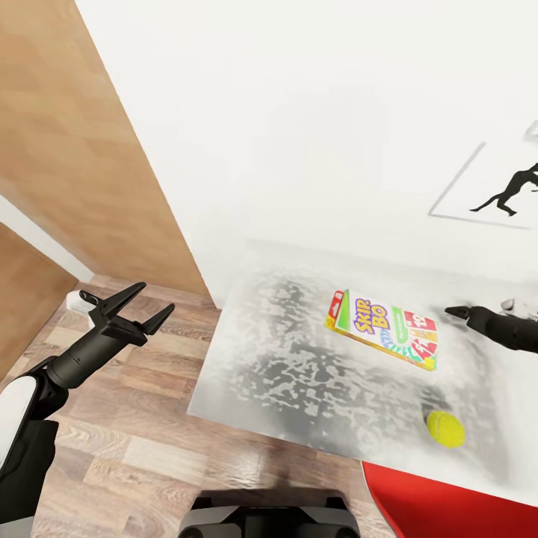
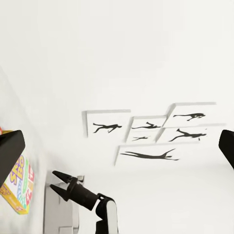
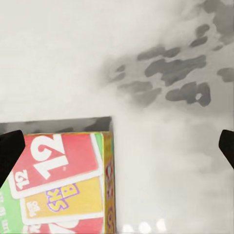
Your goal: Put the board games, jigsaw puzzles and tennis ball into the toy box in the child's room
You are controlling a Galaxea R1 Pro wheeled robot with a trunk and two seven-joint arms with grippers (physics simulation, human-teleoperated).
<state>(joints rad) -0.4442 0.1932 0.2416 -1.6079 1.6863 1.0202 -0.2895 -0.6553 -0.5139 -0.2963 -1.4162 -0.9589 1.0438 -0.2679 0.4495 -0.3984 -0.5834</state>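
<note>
Glossy flat Skip-Bo box (image 1: 382, 327) and fuzzy round tennis ball (image 1: 445, 429) on mottled white table (image 1: 299, 373)

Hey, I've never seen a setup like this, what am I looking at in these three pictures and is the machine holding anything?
These are simulator pictures of a two-armed wheeled robot. The big picture looks down from its head. The left gripper hangs open over the wooden floor, holding nothing. The right gripper reaches in over the white table, and its fingertips stand wide apart in its own wrist picture, so it holds nothing either. On the table lie a Skip-Bo game box and a tennis ball. The two smaller pictures come from cameras by each gripper: the left one sees wall pictures and the other arm, the right one looks down on a corner of the game box.
</note>
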